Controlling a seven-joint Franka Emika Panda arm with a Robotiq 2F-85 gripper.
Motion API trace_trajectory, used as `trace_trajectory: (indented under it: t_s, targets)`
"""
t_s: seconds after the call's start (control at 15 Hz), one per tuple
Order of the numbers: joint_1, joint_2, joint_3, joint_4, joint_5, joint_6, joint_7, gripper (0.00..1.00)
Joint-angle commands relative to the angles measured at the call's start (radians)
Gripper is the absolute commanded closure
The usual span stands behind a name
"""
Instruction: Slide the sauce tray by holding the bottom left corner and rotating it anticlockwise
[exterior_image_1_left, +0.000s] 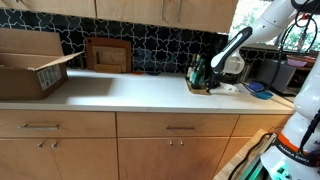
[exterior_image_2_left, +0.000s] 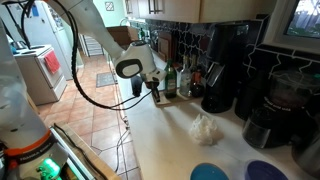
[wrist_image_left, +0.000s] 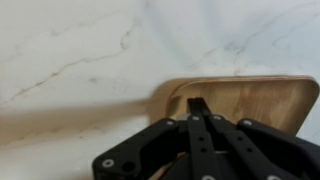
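Note:
The sauce tray (wrist_image_left: 250, 100) is a light wooden tray with a raised rim and rounded corners. In the wrist view its corner lies just ahead of my gripper (wrist_image_left: 199, 104). The fingers are pressed together at the rim near that corner with nothing between them. In an exterior view the tray (exterior_image_1_left: 204, 89) stands at the right end of the white counter with several sauce bottles (exterior_image_1_left: 196, 72) on it, and my gripper (exterior_image_1_left: 213, 82) is lowered to its edge. In an exterior view my gripper (exterior_image_2_left: 151, 89) is beside the bottles (exterior_image_2_left: 176, 80).
A cardboard box (exterior_image_1_left: 30, 65) and a wooden board (exterior_image_1_left: 107, 55) stand at the back of the counter. Blue bowls (exterior_image_1_left: 258, 88) lie right of the tray. A coffee maker (exterior_image_2_left: 225, 70), a crumpled white plastic bag (exterior_image_2_left: 205, 128) and a counter edge are close by.

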Motion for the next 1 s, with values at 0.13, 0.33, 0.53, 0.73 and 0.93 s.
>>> trace_trajectory:
  t_s: [0.13,0.33,0.53,0.73,0.93]
  targets:
    - [0.012,0.000,-0.011,0.001,0.000,-0.003,0.001,0.99]
    - [0.035,-0.029,-0.050,-0.004,-0.102,-0.012,0.049,1.00]
    - [0.038,-0.116,-0.069,-0.010,-0.195,-0.127,0.024,1.00]
    - [0.028,-0.199,-0.065,-0.021,-0.288,-0.301,-0.003,0.96]
    - [0.020,-0.294,-0.046,-0.036,-0.365,-0.435,-0.003,0.69]
